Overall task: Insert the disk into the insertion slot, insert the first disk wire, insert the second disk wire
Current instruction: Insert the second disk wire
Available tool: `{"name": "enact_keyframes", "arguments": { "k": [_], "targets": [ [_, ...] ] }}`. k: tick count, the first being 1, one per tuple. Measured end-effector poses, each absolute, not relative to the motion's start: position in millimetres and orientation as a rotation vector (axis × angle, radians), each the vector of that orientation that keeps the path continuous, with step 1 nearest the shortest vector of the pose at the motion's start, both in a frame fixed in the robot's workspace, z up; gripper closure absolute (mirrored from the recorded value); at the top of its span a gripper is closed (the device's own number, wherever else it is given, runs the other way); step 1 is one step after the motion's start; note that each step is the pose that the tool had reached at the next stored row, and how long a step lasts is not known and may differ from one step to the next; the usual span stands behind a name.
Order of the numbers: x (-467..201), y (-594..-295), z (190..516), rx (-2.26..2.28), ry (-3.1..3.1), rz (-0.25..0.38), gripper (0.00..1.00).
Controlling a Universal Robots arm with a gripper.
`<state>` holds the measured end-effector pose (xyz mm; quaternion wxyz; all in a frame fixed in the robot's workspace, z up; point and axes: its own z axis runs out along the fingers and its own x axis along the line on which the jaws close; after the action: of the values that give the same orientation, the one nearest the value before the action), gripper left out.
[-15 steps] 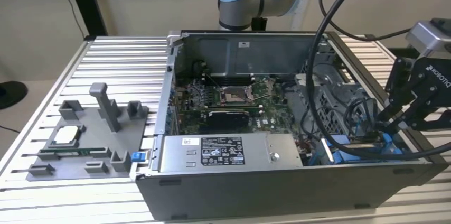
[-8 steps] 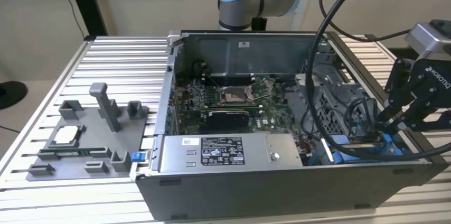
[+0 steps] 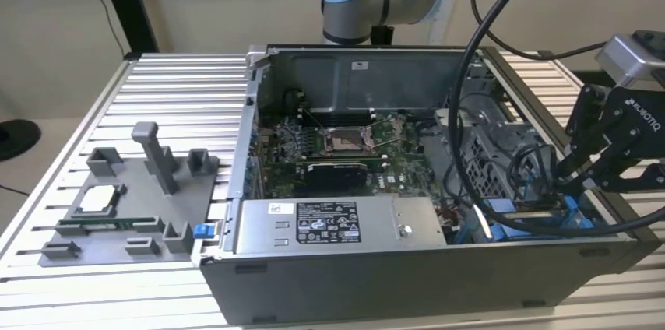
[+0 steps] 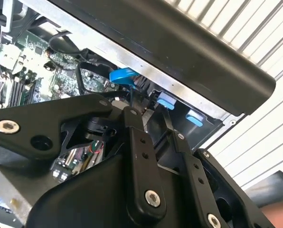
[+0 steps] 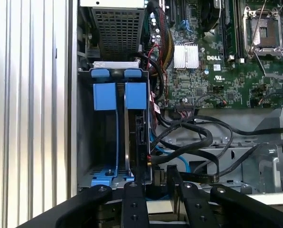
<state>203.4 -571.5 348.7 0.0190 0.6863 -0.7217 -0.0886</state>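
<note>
We see the computer case (image 3: 416, 283) lying open on the slatted aluminium worktop (image 3: 177, 89), with the arm reaching down into its corner at the exterior view's right. There the gripper (image 3: 569, 178) hangs just above the blue rails of the insertion slot (image 3: 519, 212). Looping black cables (image 3: 480, 26) cross in front and cover much of the bay.

The first wrist view makes the insertion slot (image 5: 105, 95) plainer: a grey metal bay with two blue tabs side by side. The disk (image 5: 137, 137) stands on edge inside it, in the compartment nearer the motherboard (image 5: 217, 71). Only its dark narrow side faces us, so its label is hidden. The gripper (image 5: 155, 178) sits at the disk's open end, beside a tangle of black wires (image 5: 198, 137) and a thin blue cable (image 5: 177, 159). It is open, not clamped on a connector, though dark shapes merge with it there. Nor can we make out whether either wire is plugged into the disk.

In the second wrist view the gripper (image 4: 148, 111) points toward the insertion slot (image 4: 166, 100), whose two blue tabs show beneath the case's dark wall. The gripper's own black body blocks what lies below.

A perforated cage (image 5: 117, 33) adjoins the bay. A power supply box (image 3: 332, 225) lines the near wall, and a grey fixture tray (image 3: 114, 213) rests on the worktop beside the case.
</note>
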Motion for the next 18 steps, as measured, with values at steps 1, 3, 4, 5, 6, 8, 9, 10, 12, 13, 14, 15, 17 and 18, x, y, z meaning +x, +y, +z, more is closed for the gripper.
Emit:
{"name": "enact_keyframes", "arguments": {
  "k": [1, 3, 4, 5, 6, 8, 9, 10, 12, 13, 14, 15, 17, 18],
  "targets": [
    [203.4, -571.6, 348.4, 2.13, -2.241, -0.277, 0.0],
    [203.4, -571.8, 347.8, 2.129, -2.245, -0.281, 0.0],
    [203.4, -571.9, 347.4, 2.129, -2.247, -0.283, 0.0],
    [203.4, -571.9, 346.9, 2.129, -2.249, -0.286, 0.0],
    [203.5, -571.9, 346.7, 2.129, -2.251, -0.288, 0.0],
    [204.0, -572.0, 346.2, 2.129, -2.255, -0.294, 0.0],
    [204.6, -572.3, 346.2, 2.128, -2.257, -0.295, 0.0],
    [205.2, -572.7, 346.1, 2.128, -2.257, -0.297, 0.0],
    [207.1, -574.3, 346.1, 2.126, -2.256, -0.302, 0.0],
    [207.8, -575.3, 346.1, 2.125, -2.254, -0.305, 0.0],
    [208.1, -576.2, 346.1, 2.124, -2.254, -0.308, 0.0],
    [208.1, -577.4, 346.1, 2.122, -2.253, -0.31, 0.0],
    [208.2, -579.5, 346.1, 2.121, -2.252, -0.315, 0.0],
    [208.2, -580.0, 346.1, 2.121, -2.252, -0.315, 0.0]
  ]
}}
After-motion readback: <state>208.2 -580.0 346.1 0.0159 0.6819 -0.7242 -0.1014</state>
